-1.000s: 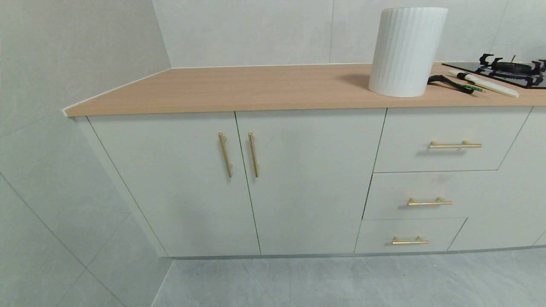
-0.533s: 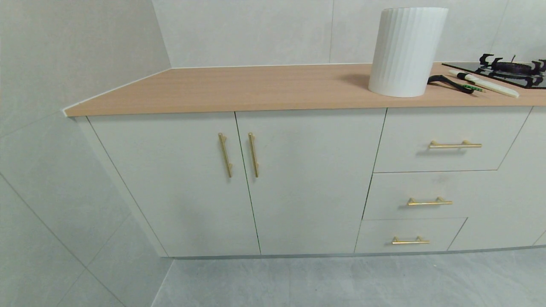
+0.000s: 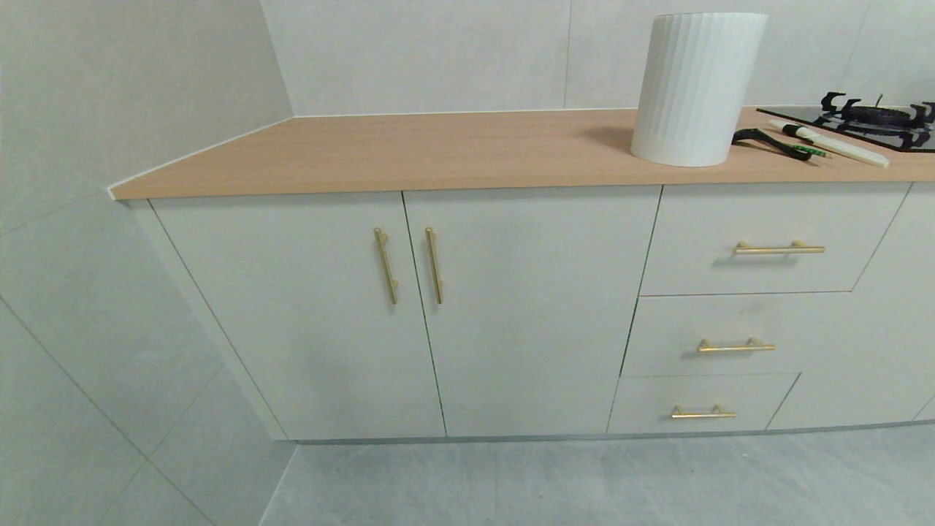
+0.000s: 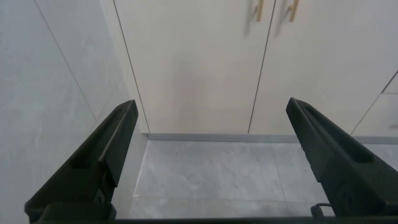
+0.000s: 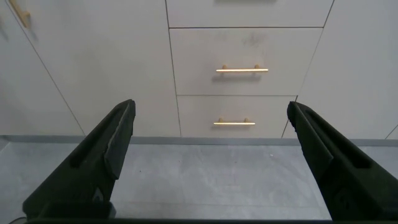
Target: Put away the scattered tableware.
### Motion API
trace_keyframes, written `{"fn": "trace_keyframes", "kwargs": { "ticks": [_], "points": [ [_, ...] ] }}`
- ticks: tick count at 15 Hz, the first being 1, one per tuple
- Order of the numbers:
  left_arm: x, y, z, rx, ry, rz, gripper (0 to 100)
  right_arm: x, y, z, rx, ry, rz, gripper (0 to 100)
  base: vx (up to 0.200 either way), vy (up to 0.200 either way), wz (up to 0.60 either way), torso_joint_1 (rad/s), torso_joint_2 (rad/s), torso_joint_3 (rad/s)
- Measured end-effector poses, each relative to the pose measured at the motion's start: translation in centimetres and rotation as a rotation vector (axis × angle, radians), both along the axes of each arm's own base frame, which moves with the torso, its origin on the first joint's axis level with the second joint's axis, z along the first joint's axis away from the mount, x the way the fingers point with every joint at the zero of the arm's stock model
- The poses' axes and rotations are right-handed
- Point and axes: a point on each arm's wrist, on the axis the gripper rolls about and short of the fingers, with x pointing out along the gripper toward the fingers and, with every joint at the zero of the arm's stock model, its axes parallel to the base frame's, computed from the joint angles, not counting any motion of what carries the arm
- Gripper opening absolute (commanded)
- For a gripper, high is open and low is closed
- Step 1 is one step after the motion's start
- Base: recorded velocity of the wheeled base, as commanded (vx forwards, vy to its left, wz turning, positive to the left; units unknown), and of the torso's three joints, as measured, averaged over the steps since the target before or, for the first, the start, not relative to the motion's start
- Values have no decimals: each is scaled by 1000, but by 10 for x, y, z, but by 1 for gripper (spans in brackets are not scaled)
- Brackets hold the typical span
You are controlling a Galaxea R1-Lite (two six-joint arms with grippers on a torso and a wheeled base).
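1. We judge the task to be at its opening. The scattered tableware lies untouched on the bench: a black utensil and a white utensil, with a thin green-marked piece between them. They lie just beside the tall white ribbed holder and near the hob.
2. Our left end effector hangs low above the floor, facing the cabinet doors, fingers spread wide and holding nothing.
3. Our right end effector hangs equally low, facing the drawers, also spread wide and empty.
4. Next, as we judge it, an arm must rise to bench height at the right-hand end and close on one slim utensil lying flat, which calls for a low, shallow grip. Whether the holder or a drawer is the destination we cannot tell.
5. We can read no brand, label or writing on any item.
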Motion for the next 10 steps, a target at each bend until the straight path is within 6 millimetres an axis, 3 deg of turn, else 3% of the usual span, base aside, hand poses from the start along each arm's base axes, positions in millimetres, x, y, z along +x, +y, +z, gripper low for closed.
{"fn": "trace_keyframes", "kwargs": {
  "ticks": [10],
  "points": [
    [0,0,0,0,0,-1,100,0,0,0,19,0,-1,100,0,-200,0,1,2,0]
  ]
}}
